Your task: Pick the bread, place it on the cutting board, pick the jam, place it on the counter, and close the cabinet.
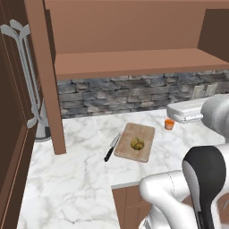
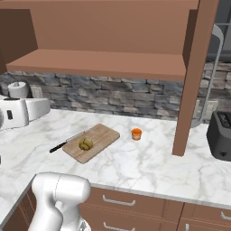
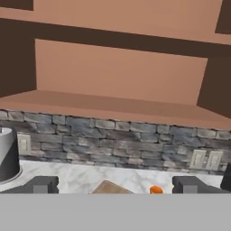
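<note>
The reddish-brown wooden wall cabinet [image 2: 103, 63] stands open above the white marble counter [image 2: 149, 162]. The light wooden cutting board [image 1: 135, 141] carries the knobbly yellowish bread [image 1: 137, 143]. At the board's two o'clock stands the small orange jam jar [image 1: 169, 124], probably rigid and slippery. The two-finger gripper [image 3: 115, 185] hangs spread, empty; the door's edge suits pushing.

Bread [image 1: 137, 143] on cutting board [image 1: 142, 133], jam [image 1: 169, 124] on counter [image 1: 76, 147], cabinet [image 1: 125, 40] open
</note>
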Robot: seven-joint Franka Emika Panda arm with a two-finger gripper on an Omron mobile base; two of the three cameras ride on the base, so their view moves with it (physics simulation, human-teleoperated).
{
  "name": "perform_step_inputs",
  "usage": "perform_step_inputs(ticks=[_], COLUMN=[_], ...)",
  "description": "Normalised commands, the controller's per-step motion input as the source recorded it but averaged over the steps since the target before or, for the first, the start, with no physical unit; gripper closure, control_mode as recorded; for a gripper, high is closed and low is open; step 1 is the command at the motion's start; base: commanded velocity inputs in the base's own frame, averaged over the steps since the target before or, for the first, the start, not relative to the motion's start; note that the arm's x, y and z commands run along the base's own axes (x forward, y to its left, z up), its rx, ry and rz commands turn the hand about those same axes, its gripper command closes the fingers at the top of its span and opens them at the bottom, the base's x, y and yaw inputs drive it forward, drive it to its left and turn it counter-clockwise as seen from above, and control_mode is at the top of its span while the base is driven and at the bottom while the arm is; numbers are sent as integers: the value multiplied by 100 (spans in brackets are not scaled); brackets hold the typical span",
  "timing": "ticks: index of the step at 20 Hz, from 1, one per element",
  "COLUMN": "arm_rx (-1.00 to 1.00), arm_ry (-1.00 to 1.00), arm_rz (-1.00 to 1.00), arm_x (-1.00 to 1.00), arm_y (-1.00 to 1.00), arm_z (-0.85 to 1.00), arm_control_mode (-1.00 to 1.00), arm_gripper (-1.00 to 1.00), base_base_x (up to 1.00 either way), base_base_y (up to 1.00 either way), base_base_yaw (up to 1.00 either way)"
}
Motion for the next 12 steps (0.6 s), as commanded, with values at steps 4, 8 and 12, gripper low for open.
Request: perform_step_inputs(ticks=[4, 8, 12], arm_rx=[0, 0, 0], arm_ry=[-10, -10, -9], arm_rz=[0, 0, 0], arm_x=[-51, -49, -45], arm_y=[-9, -12, -15], arm_z=[0, 0, 0], arm_control_mode=[-100, -100, -100], arm_gripper=[-100, -100, -100], base_base_x=[0, 0, 0], base_base_y=[0, 0, 0], base_base_yaw=[0, 0, 0])
